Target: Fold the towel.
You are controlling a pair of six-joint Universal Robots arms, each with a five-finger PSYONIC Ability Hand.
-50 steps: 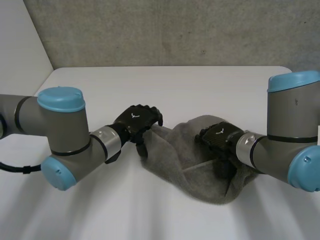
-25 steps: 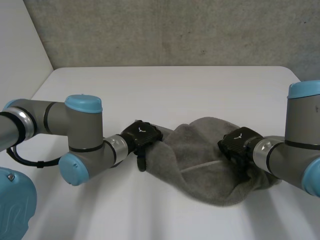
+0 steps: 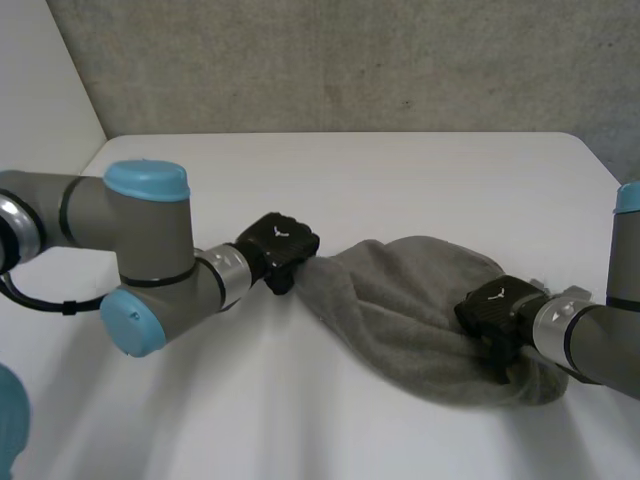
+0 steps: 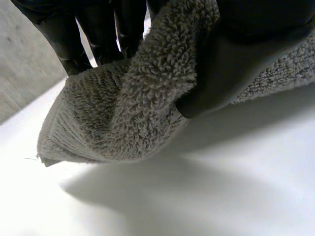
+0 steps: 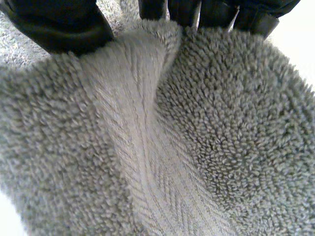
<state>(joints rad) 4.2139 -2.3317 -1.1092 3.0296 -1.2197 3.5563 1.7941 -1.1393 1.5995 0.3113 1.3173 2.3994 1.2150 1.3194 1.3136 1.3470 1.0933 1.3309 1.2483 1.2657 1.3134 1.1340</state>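
A grey terry towel [image 3: 420,310] lies bunched and stretched across the middle of the white table [image 3: 350,180]. My left hand [image 3: 283,248] is at the towel's left end, its fingers and thumb closed on a fold of the cloth. In the left wrist view the towel [image 4: 123,108] is pinched between my fingers [image 4: 74,34] and thumb, and its corner hangs just above the table. My right hand [image 3: 495,312] grips the towel's right end. In the right wrist view the towel [image 5: 162,147] bunches under my fingers [image 5: 206,12], with the thumb pressing the cloth from the other side.
The table's far edge [image 3: 340,135] meets a grey wall. My left arm [image 3: 140,260] reaches in low over the table's left part, and my right arm [image 3: 600,330] lies at its right edge.
Both hands went from open to closed on the towel's ends. They then moved apart, the right hand toward the right and nearer, pulling the towel out longer between them.
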